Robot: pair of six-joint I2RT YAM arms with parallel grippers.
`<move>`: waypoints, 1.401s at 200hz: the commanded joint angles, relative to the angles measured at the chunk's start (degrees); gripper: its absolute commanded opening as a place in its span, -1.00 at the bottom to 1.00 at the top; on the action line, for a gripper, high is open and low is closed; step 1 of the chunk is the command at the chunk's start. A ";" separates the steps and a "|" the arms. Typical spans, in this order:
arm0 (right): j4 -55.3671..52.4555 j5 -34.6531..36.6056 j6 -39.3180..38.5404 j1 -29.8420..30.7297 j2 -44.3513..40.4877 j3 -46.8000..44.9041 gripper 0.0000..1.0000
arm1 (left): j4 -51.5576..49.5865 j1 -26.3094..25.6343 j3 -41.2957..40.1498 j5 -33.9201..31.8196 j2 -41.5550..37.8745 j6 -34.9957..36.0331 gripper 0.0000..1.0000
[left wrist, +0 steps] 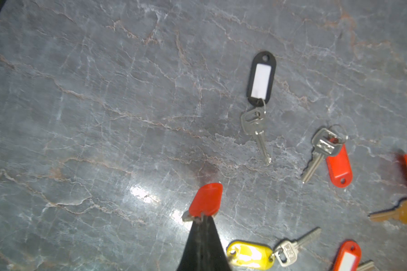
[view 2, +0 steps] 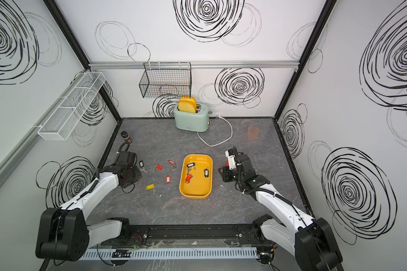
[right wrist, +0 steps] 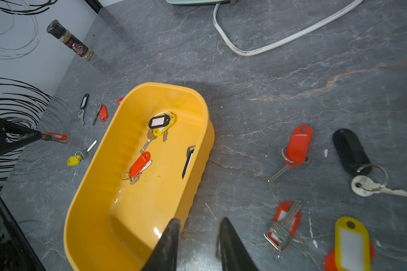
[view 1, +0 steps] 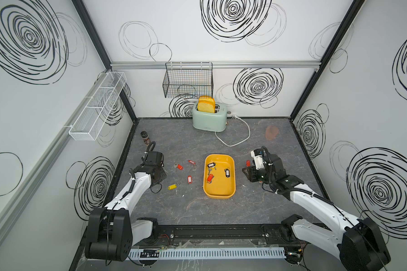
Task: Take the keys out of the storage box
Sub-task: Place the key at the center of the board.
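A red-tagged key (left wrist: 206, 199) is being pinched by the left gripper (left wrist: 201, 217); the right gripper (right wrist: 199, 221) is being held parted, empty, just beside the storage box (right wrist: 99, 164).

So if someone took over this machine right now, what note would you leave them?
Left tool: shut on a red-tagged key, over the table left of the storage box.
Right tool: open, empty, right of the box.
Done: several keys lie on the table either side.
To do: four in the box: a black-tagged key on a yellow-tagged key, a red one, a black one.
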 commanded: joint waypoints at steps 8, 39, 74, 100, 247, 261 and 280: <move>1.23 0.56 0.48 0.26 0.23 -0.44 -0.34 | -1.53 0.27 -0.67 1.34 2.17 -2.23 -1.00; 1.17 1.14 0.63 0.26 -0.02 -0.59 -0.34 | -3.17 0.18 -0.04 2.50 1.81 -3.08 -0.82; 1.47 1.55 0.83 0.22 -0.11 -0.70 -0.34 | -4.84 0.45 -0.29 5.13 0.04 -4.77 -0.80; 1.82 1.63 0.74 0.25 0.24 -0.79 -0.34 | -6.51 0.44 -0.46 6.46 -2.23 -5.67 -0.64; 0.56 -1.55 -0.29 2.51 4.39 5.65 -0.34 | -0.78 -4.90 0.68 11.34 -5.98 -0.36 -0.01; -0.24 -0.50 -0.75 4.59 6.90 7.95 -0.35 | 0.70 -6.07 0.51 12.92 -5.86 0.78 0.00; -0.88 -0.19 -0.90 7.23 10.32 10.86 -0.35 | 2.37 -7.58 0.24 14.84 -5.52 2.20 0.01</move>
